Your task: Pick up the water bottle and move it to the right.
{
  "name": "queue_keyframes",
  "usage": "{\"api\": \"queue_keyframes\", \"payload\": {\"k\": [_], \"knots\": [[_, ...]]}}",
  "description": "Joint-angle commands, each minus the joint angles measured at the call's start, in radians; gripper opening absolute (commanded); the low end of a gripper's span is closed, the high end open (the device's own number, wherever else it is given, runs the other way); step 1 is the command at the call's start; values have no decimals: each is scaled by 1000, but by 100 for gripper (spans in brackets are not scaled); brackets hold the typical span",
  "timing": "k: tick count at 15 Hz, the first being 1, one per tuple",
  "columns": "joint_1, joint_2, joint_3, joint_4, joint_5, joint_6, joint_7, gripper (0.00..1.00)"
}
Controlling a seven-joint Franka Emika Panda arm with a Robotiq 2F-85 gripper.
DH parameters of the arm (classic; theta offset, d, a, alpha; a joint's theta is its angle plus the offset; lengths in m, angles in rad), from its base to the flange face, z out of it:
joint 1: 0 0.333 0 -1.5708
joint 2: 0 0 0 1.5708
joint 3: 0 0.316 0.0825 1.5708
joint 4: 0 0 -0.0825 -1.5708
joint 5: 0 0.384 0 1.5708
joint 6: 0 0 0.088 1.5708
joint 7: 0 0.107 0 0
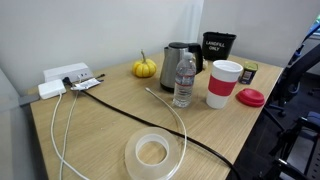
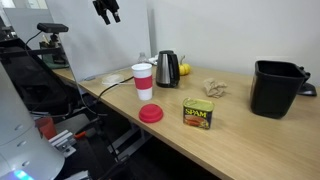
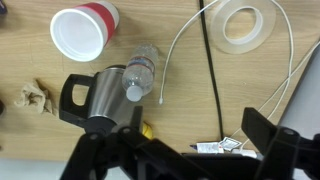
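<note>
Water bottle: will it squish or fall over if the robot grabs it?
The bottle looks like thin ribbed plastic, so a hard squeeze would probably dent it. Tall and narrow, it might tip if pushed high, then roll.

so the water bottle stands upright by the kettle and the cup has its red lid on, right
Not quite: the red lid is off, lying on the table beside the cup, as an exterior view shows. The water bottle does stand upright by the kettle.
</note>
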Motion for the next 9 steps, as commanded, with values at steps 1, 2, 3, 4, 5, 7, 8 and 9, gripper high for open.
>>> {"api": "queue_keyframes", "payload": {"k": [1,2,3,4,5,7,8,9], "knots": [[-19,54,6,4,-52,15,68,100],[-19,67,0,1,-61,11,79,100],[-22,83,-5,-6,-74,15,92,100],[-22,98,-13,-11,-80,15,101,100],[-24,111,-19,-17,-89,20,116,100],[-29,144,-36,-23,-106,27,138,100],[-29,161,-45,-21,-110,29,143,100],[-29,180,-56,-18,-114,37,147,100]]}}
